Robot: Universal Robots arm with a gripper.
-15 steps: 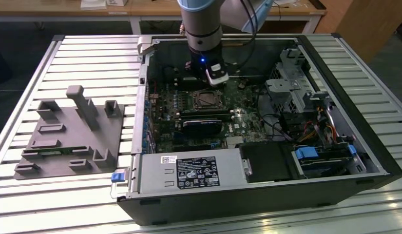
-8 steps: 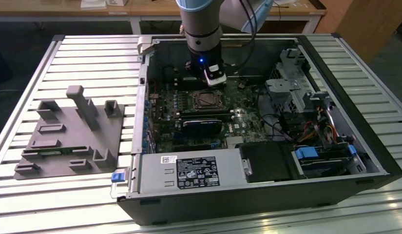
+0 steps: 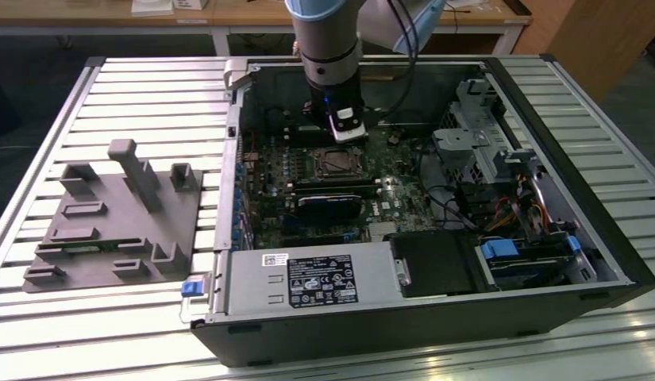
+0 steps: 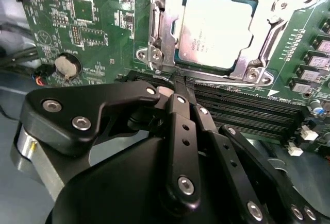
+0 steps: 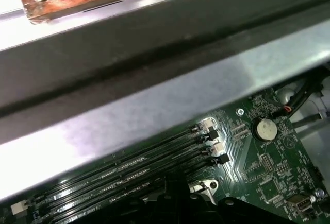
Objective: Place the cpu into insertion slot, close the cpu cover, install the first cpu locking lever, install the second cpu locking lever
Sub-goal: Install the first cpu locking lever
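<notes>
Jaws closed, empty, near cpu [image 4: 215,27]

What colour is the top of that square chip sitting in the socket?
Dull silver-grey, seen best in the second wrist view: the cpu.

- Exterior view: set high and off the arm, angled down over the open computer case [image 3: 412,317] on the slatted table [image 3: 126,95]; whole scene taken in from a distance.
- Second wrist view: close behind the gripper [image 4: 178,82], facing down its black links onto the motherboard [image 4: 98,23]; cpu [image 4: 216,28] near ahead.
- First wrist view: very close, looking low across the memory slots [image 5: 129,175] toward the case wall [image 5: 154,105].
- Shared in both wrist views: memory slots, coin battery [image 5: 266,129].
</notes>
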